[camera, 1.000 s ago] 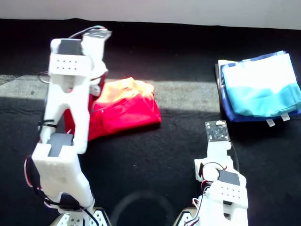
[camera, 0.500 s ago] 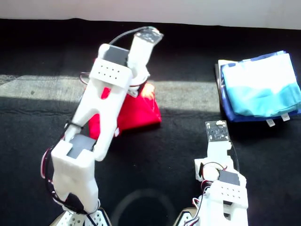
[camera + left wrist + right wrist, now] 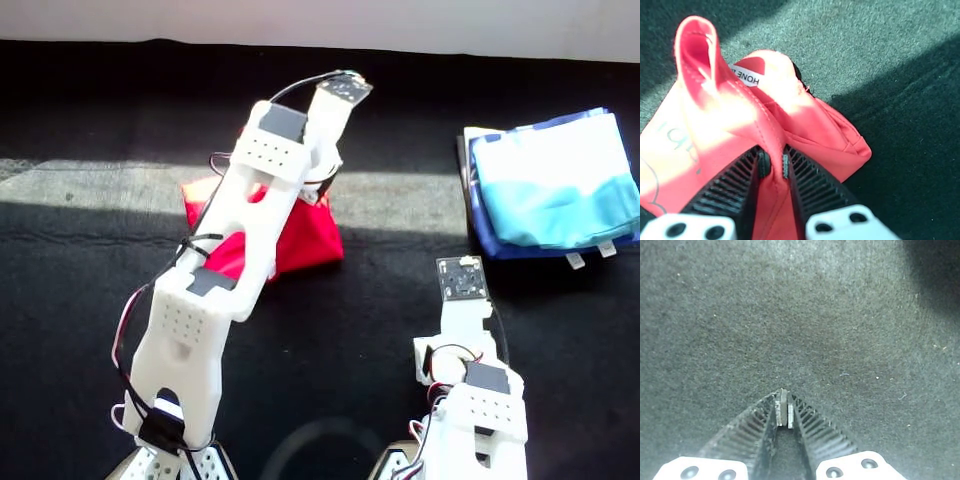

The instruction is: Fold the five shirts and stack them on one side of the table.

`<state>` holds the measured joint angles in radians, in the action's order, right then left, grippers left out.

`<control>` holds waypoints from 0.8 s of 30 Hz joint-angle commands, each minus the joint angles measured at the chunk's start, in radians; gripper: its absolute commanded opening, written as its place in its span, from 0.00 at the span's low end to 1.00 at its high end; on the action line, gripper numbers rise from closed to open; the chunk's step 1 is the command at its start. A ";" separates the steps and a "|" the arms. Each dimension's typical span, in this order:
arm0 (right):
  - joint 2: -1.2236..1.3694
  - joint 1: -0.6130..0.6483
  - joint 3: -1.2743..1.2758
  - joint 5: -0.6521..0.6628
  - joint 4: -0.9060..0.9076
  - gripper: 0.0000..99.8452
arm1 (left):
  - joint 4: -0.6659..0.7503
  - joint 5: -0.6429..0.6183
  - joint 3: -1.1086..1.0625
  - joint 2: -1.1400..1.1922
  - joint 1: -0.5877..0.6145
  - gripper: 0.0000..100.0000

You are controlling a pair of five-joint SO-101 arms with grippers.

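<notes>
A red shirt (image 3: 300, 235) lies bunched at the table's middle, partly hidden under the left arm in the high view. My left gripper (image 3: 772, 165) is shut on a fold of this red shirt (image 3: 740, 120), whose white label faces the wrist camera. In the high view the left gripper (image 3: 318, 195) sits over the shirt's far edge. A stack of folded shirts (image 3: 553, 185), white and light blue over dark blue, rests at the table's right side. My right gripper (image 3: 783, 410) is shut on nothing, low above bare black cloth, and its arm (image 3: 465, 330) stands near the front.
A black cloth (image 3: 400, 300) covers the table, with a sunlit band across its middle. A pale wall (image 3: 320, 20) runs along the far edge. Bare cloth lies between the red shirt and the stack.
The left arm has swung to the right and reached farther out, dragging a fold of the red shirt with it; the shirt is more bunched but stays in about the same place. The right arm has kept still.
</notes>
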<state>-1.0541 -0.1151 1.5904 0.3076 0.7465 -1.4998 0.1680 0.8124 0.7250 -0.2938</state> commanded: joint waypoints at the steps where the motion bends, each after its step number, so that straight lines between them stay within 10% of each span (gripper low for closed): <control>1: -0.004 -0.022 0.025 0.003 -0.021 0.01 | -0.032 -0.008 0.088 0.013 -0.027 0.04; 8: -0.004 -0.022 0.025 0.003 -0.021 0.01 | -0.087 -0.109 0.254 0.028 0.054 0.26; 13: -0.004 -0.022 0.025 0.003 -0.021 0.01 | -0.229 -0.121 0.394 0.038 0.140 0.21; 16: -0.004 -0.022 0.025 0.003 -0.021 0.01 | -0.261 -0.120 0.354 0.039 0.182 0.01; 24: -0.004 -0.022 0.025 0.003 -0.021 0.01 | -0.245 -0.087 0.077 0.039 0.209 0.01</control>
<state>-1.0541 -0.1151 1.5965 0.3076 0.7465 -1.7499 0.0744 0.9505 0.7695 -0.0867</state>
